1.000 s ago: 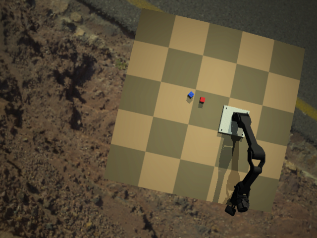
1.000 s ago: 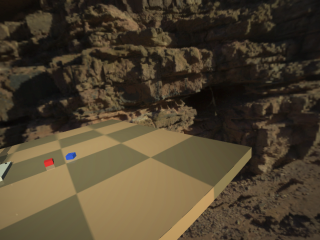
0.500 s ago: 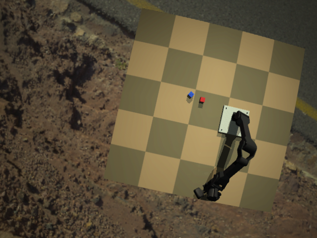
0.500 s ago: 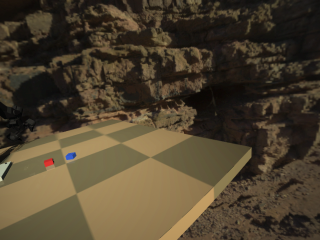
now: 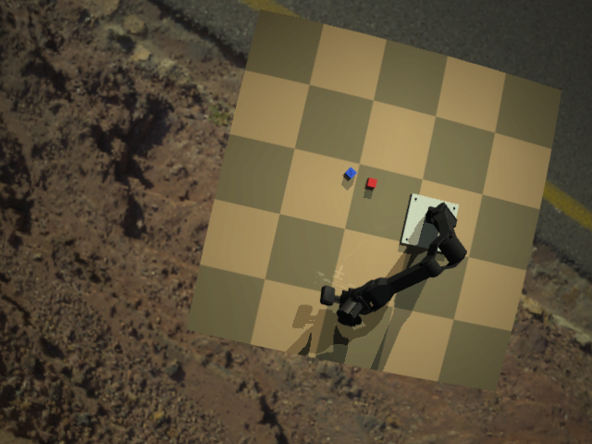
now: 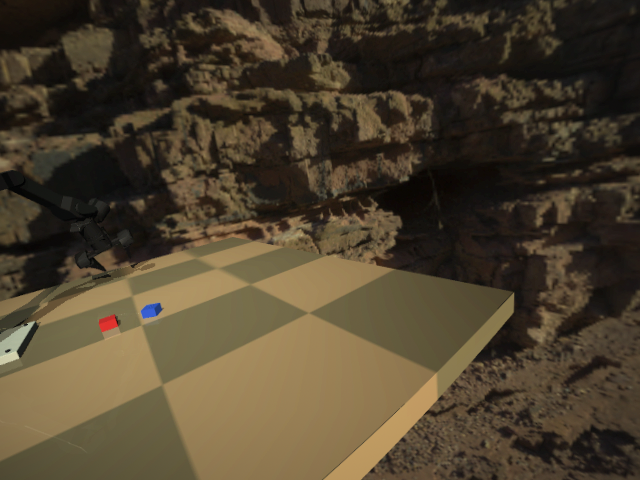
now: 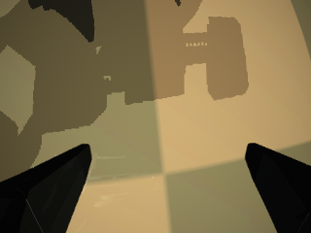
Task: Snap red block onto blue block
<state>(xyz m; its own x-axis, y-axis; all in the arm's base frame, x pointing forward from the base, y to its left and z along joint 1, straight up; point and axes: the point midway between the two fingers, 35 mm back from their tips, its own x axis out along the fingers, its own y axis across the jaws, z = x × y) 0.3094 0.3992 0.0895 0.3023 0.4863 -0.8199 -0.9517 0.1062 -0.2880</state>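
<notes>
Top view first: the red block sits on the checkered table, near the blue block but apart from it, on the side toward the white plate. The black arm stretches from the plate to a spot well away from both. To my eye the reach for the red block is the step in hand, with the grasp and everything after it undone.

Exterior view: the gripper hangs above the table beyond the blocks, angled downward. The red block looks like a small plain cube, bright on its front face, resting flat. The blue one is of similar size, turned at a different angle.

Wrist view: the jaws stand wide apart with nothing between them, only checkered surface and the arm's shadow beyond. Neither block shows here. I'd say the next move should swing the gripper across to the red block, line the fingers up with its sides and lower before closing.
</notes>
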